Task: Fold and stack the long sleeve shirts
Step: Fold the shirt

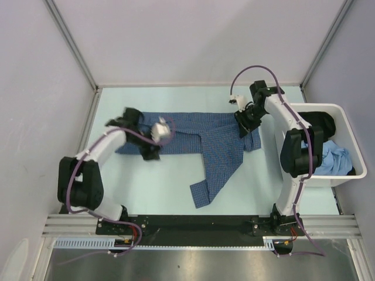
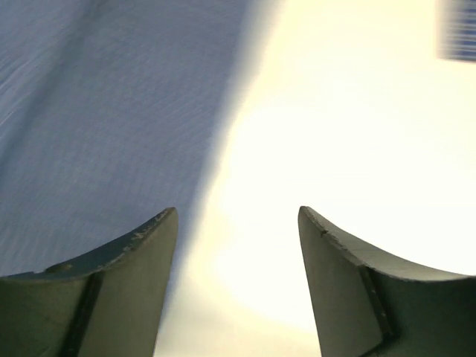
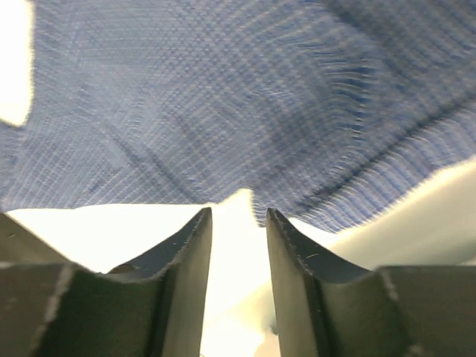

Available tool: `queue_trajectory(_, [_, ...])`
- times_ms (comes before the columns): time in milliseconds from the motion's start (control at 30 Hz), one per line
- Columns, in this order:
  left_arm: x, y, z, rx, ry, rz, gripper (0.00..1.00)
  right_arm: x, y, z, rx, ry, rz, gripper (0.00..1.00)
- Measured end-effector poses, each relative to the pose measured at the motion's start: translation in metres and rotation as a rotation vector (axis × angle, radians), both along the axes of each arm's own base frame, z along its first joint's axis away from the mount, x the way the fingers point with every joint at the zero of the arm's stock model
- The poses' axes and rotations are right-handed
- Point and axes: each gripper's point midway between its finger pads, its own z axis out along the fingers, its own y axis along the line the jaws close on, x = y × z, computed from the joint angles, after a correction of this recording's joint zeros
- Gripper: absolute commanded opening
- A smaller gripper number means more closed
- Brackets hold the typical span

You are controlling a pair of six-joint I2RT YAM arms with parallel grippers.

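Observation:
A dark-blue, finely checked long sleeve shirt (image 1: 193,137) lies spread across the middle of the table, one sleeve (image 1: 212,181) trailing toward the near edge. My left gripper (image 1: 150,152) hovers at the shirt's left part, by its near edge. In the left wrist view this gripper (image 2: 236,210) is open and holds nothing, with the cloth (image 2: 97,111) to its left and bare table ahead. My right gripper (image 1: 244,127) is over the shirt's right end. In the right wrist view it (image 3: 238,210) is open by a narrow gap, and the shirt's edge (image 3: 223,97) lies just past its tips.
A white bin (image 1: 351,114) stands at the table's right edge, holding a dark garment (image 1: 321,121) and a light-blue one (image 1: 338,159). Grey walls close in the back and both sides. Pale table (image 1: 152,187) shows in front of the shirt.

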Motion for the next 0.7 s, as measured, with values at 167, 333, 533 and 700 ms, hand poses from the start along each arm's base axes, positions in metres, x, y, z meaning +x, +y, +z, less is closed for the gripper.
queue_trajectory(167, [-0.114,-0.091,-0.048,0.004,0.094,-0.43,0.73,-0.019,0.015,-0.013,0.035,0.04,0.028,0.37])
queue_trajectory(333, [-0.145,-0.12,-0.063,0.007,0.106,-0.52,0.72,-0.039,-0.002,-0.039,0.001,0.122,-0.005,0.37])
queue_trajectory(533, [-0.087,-0.079,-0.059,-0.005,0.054,-0.26,0.73,-0.037,-0.033,-0.044,-0.026,0.104,-0.09,0.36])
queue_trajectory(700, [-0.051,-0.001,-0.053,0.039,0.028,0.008,0.75,-0.03,-0.035,-0.047,-0.019,0.08,-0.127,0.41])
